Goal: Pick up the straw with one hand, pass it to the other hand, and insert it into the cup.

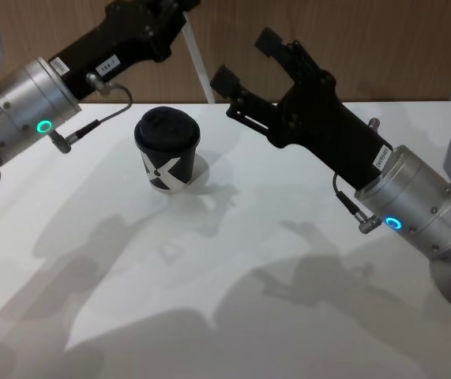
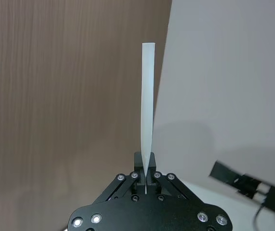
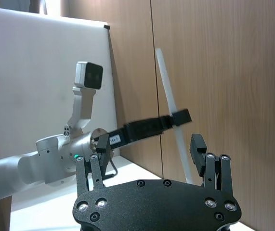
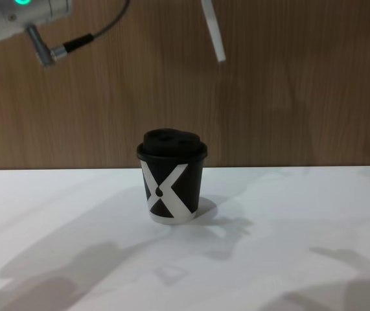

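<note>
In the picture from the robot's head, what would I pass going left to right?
Left gripper on its silver wrist, shut on the thin white paper straw → small black paper cup with a white X, standing on the white table → open right gripper on its silver wrist.

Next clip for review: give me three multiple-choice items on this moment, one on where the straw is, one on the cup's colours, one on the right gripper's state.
1. Where is the straw?
A. Lying on the table
B. Held in the left gripper
C. Standing in the cup

2. What colours are on the cup?
A. Black with a white X
B. Plain white
C. Red with a black lid

3. How is the right gripper?
A. Shut on the straw
B. Shut on the cup
C. Open, holding nothing

Answers: 1 B, the left wrist view shows the straw pinched between its fingers. 2 A, the chest view shows the X. 3 C, its fingers stand apart beside the straw.
</note>
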Controlling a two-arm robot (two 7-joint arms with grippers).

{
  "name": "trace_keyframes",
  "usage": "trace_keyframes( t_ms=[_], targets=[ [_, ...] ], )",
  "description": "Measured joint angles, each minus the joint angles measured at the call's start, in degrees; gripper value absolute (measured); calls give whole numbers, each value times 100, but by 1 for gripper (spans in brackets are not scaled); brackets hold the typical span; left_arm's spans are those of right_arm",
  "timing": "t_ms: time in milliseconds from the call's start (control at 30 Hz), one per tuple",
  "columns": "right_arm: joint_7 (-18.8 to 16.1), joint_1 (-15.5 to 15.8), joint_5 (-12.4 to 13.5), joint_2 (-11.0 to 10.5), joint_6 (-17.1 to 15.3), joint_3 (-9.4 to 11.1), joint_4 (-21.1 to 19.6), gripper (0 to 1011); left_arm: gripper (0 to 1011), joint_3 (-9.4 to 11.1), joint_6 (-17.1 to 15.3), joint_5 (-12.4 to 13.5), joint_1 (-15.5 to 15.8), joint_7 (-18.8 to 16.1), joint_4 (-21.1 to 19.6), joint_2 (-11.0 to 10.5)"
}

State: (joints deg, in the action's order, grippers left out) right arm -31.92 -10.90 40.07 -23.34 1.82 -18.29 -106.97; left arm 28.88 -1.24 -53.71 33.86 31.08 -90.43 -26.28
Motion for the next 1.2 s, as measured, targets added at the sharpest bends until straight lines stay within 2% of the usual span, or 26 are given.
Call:
trace_keyframes(
  t_ms=[167, 200, 333, 367, 433, 667, 1200],
  targets=[
    [0, 0, 0, 0, 0, 0, 0, 1001, 14, 181, 130, 508, 84, -228, 138, 8],
    [0, 0, 0, 0, 0, 0, 0, 1001, 14, 181, 130, 508, 84, -228, 138, 8],
    [0, 0, 0, 0, 0, 0, 0, 1001, 13, 316, 237, 904, 130, -419, 278, 55],
    [0, 0, 0, 0, 0, 0, 0, 1001, 13, 316, 237, 904, 130, -419, 278, 55],
    [0, 0, 0, 0, 0, 0, 0, 1001, 13, 365, 277, 1074, 140, -513, 337, 73],
    [0, 1, 0, 0, 0, 0, 0, 1001, 13, 430, 314, 1368, 146, -688, 428, 91],
    [0, 0, 0, 0, 0, 0, 0, 1001, 13, 453, 321, 1743, 132, -898, 516, 86]
  ],
)
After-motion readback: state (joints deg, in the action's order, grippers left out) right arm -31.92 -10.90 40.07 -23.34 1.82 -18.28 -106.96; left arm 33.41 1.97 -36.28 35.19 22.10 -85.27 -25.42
